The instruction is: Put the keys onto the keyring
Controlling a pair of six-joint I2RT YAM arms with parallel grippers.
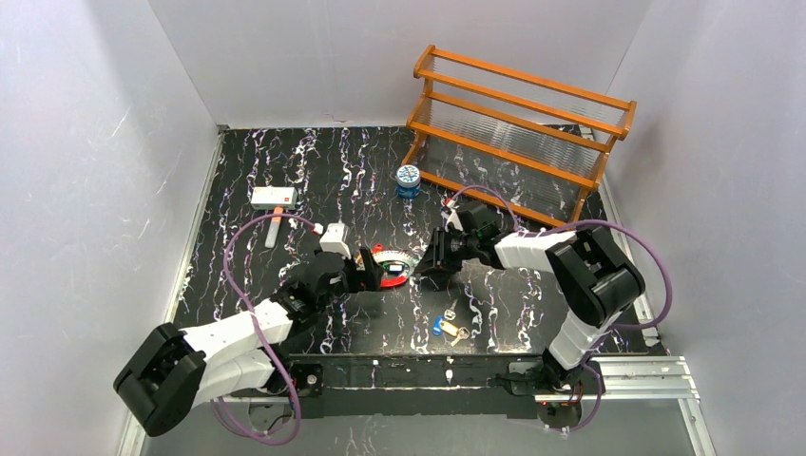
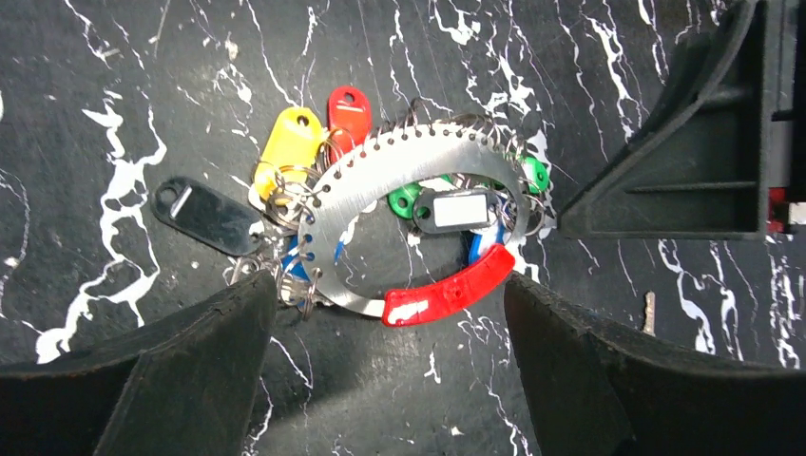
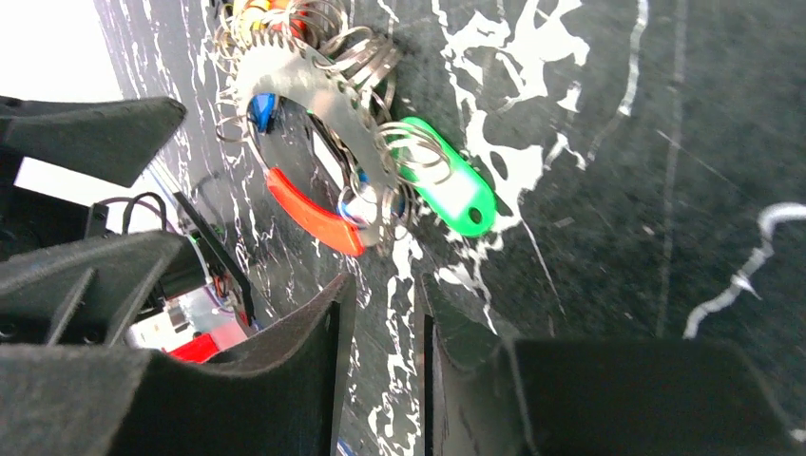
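Note:
The keyring [image 2: 380,171] is a flat silvery ring with a red segment [image 2: 447,290]. It lies on the black marbled table between both grippers [image 1: 392,266]. Yellow [image 2: 285,142], red [image 2: 348,109], black [image 2: 200,214], green [image 2: 404,199] and grey [image 2: 456,209] tags hang on it by small wire loops. My left gripper [image 2: 390,351] is open and empty, its fingers just short of the ring. My right gripper [image 3: 388,294] is empty with a narrow gap between its fingers, close to the green tag [image 3: 447,190]. A blue-headed key [image 1: 438,327] and a gold key [image 1: 459,334] lie loose near the front.
An orange wooden rack [image 1: 518,123] stands at the back right. A small round blue-and-white tin [image 1: 408,179] sits in front of it. A white box [image 1: 274,197] and a short pale orange stick [image 1: 276,231] lie at the left. White walls surround the table.

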